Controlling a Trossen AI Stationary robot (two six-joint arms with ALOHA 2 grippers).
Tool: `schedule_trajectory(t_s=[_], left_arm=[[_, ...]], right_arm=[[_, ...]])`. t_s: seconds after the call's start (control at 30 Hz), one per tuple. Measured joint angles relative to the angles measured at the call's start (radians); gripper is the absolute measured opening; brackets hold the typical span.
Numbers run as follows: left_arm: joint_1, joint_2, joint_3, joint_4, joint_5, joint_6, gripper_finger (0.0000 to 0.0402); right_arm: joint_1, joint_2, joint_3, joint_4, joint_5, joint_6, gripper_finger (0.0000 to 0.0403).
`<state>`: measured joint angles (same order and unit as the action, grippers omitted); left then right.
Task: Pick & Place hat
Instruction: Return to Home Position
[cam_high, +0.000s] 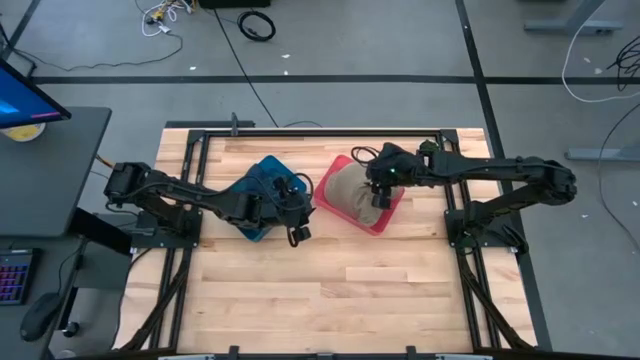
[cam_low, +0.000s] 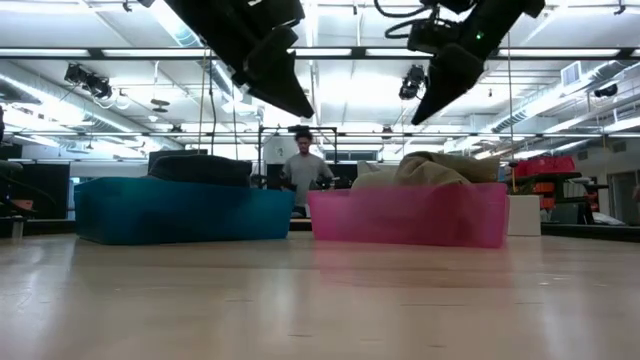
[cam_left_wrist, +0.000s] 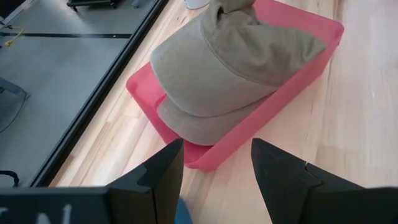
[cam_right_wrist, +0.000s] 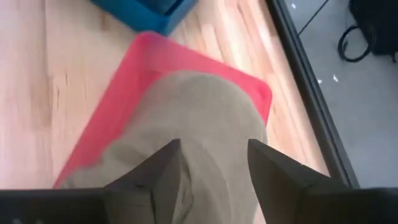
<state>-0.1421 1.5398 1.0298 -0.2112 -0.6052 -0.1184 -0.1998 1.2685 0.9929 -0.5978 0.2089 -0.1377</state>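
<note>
A tan cap (cam_high: 349, 186) lies in the pink bin (cam_high: 392, 217), its brim resting on the bin's floor (cam_left_wrist: 205, 121); it also shows in the low view (cam_low: 425, 167) and the right wrist view (cam_right_wrist: 205, 118). A dark hat (cam_low: 200, 166) lies in the blue bin (cam_high: 262, 172). My right gripper (cam_high: 381, 197) hangs open above the tan cap (cam_right_wrist: 213, 163), apart from it. My left gripper (cam_high: 298, 233) is open in the air near the blue bin's right corner (cam_left_wrist: 216, 167), facing the pink bin (cam_left_wrist: 292, 74).
The two bins stand side by side at mid-table, blue bin (cam_low: 180, 212) left, pink bin (cam_low: 410, 215) right. Bare wooden tabletop (cam_high: 330, 290) spreads toward the near edge. A black frame rail (cam_high: 320, 131) runs along the far edge. A person (cam_low: 304, 165) stands in the room beyond.
</note>
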Motion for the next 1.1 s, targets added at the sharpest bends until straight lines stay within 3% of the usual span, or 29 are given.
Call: schedule_trajectory(t_s=[0.1,0.23,0.3,0.47,0.6,0.77,0.9,1.1], left_arm=[[0.000,0.000,0.000,-0.012,0.000,0.000,0.0193],[0.000,0.000,0.000,-0.017,0.007,0.001,0.0193],[0.000,0.000,0.000,-0.022,0.008,0.000,0.0193],[-0.002,0.000,0.001,-0.041,0.008,-0.001,0.0193],[-0.002,0.000,0.001,-0.045,0.009,-0.001,0.0193],[-0.001,0.000,0.000,-0.051,0.009,-0.005,0.0193],[-0.001,0.000,0.000,-0.055,0.009,-0.006,0.0193],[-0.001,0.000,0.000,-0.054,0.007,-0.002,0.0193]], right_arm=[[-0.002,0.034,-0.008,-0.017,-0.017,-0.010,0.0145],[-0.005,0.117,-0.026,-0.007,-0.047,-0.017,0.0042],[-0.006,0.173,-0.042,-0.005,-0.047,-0.038,0.0013],[-0.020,0.327,-0.080,0.047,-0.043,-0.021,0.0006],[-0.032,0.446,-0.085,0.104,-0.088,-0.025,0.0004],[-0.046,0.507,-0.083,0.200,-0.174,-0.042,0.0003],[-0.042,0.446,-0.090,0.158,-0.140,0.009,0.0003],[-0.027,0.228,-0.095,0.072,-0.192,0.044,0.0031]])
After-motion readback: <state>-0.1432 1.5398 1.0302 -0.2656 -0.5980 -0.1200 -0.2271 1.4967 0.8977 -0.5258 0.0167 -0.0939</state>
